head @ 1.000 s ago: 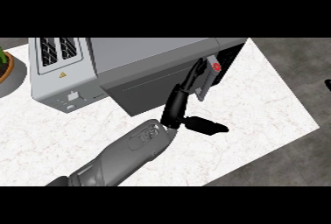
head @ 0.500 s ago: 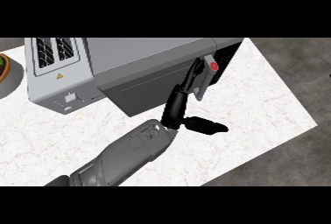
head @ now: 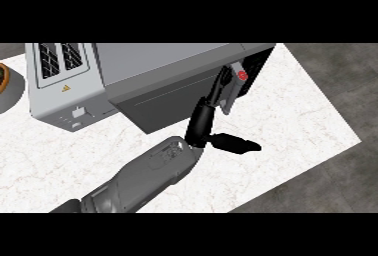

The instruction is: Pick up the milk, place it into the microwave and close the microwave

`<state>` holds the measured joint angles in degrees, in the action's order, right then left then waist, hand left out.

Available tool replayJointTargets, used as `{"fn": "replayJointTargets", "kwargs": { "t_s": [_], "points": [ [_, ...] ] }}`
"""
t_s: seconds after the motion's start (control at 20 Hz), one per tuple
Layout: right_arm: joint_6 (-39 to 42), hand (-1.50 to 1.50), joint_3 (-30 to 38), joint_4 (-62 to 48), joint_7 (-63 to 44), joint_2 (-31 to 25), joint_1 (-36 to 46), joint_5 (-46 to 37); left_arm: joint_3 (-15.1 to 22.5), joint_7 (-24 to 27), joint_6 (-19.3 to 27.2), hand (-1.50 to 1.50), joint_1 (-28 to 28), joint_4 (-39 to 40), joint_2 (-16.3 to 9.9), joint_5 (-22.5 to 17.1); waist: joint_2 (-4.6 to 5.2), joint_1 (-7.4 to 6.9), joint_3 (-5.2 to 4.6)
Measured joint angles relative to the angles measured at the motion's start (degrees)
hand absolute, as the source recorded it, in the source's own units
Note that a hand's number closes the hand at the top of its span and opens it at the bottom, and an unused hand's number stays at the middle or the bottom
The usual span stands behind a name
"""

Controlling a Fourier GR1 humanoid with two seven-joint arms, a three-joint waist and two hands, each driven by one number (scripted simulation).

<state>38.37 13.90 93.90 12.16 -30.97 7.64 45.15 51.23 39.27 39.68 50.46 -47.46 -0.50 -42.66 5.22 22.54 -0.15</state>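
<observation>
We see one hand (head: 204,125), which side we cannot tell, with straight fingers (head: 220,87) against the microwave (head: 148,70) door (head: 177,100), thumb spread to the right. The door is nearly shut. The milk is not visible. The microwave stands far on the white bench (head: 295,130).

The microwave (head: 148,75) is cut off by the view's upper edge, so its back does not show. The narrow dark strip at the right, past the door (head: 166,102), is its control panel; its inside does not show, and what lies in it cannot be told. A small white piece with a red spot (head: 241,75) sits at the door's far edge, too small to tell what it is. The hand (head: 207,120) has its fingers stretched along the door; which hand it is cannot be told. At the left edge a brown round thing (head: 4,80) is mostly cut off.
</observation>
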Motion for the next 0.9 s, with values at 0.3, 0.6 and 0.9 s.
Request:
{"fn": "replayJointTargets", "kwargs": {
  "t_s": [0.3, 0.6, 0.9],
  "points": [
    [0.54, -1.5, -0.39, -0.31, -0.95, -0.75, 0.63, 1.14, 0.77, 1.21, -0.19, -1.5, 0.55, 0.75, 0.09, -1.5, 0.05, 0.25, 0.04],
    [0.86, -1.5, -0.76, -0.22, -1.81, -1.25, 1.19, 2.66, 1.36, 1.93, -0.38, -1.5, 1.07, 1.54, 0.25, -3.23, -0.12, 0.4, 0.04],
    [1.04, -1.5, -0.7, -0.09, -2.56, -2.1, 1.75, 3.9, 0.63, 3.0, -1.12, 1.5, 3.16, 1.03, -0.89, -4.55, -0.39, 0.42, 0.15]
  ]
}}
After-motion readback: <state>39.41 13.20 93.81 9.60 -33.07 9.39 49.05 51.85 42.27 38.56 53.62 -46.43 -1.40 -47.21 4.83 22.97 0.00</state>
